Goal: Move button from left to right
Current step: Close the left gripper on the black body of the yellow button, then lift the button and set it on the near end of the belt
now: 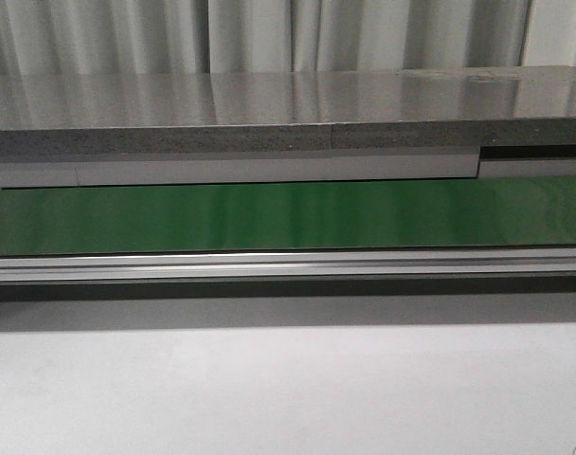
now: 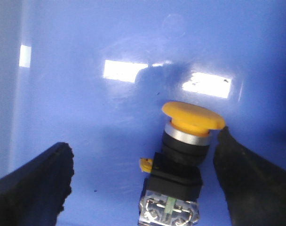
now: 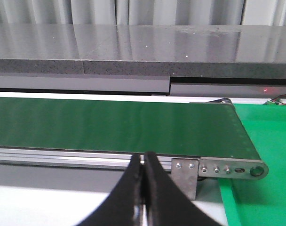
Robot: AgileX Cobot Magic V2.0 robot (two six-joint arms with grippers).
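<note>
In the left wrist view the button lies on a blue bin floor, its yellow-orange cap above a silver ring and a black body with a metal base. My left gripper is open around it. One finger stands right beside the cap; the other finger is well apart from the button. My right gripper is shut and empty, in front of the conveyor's rail. Neither gripper nor the button shows in the front view.
A green conveyor belt with an aluminium rail runs across, a grey stone shelf behind it. The belt's right end bracket and a green surface show in the right wrist view. White table lies in front.
</note>
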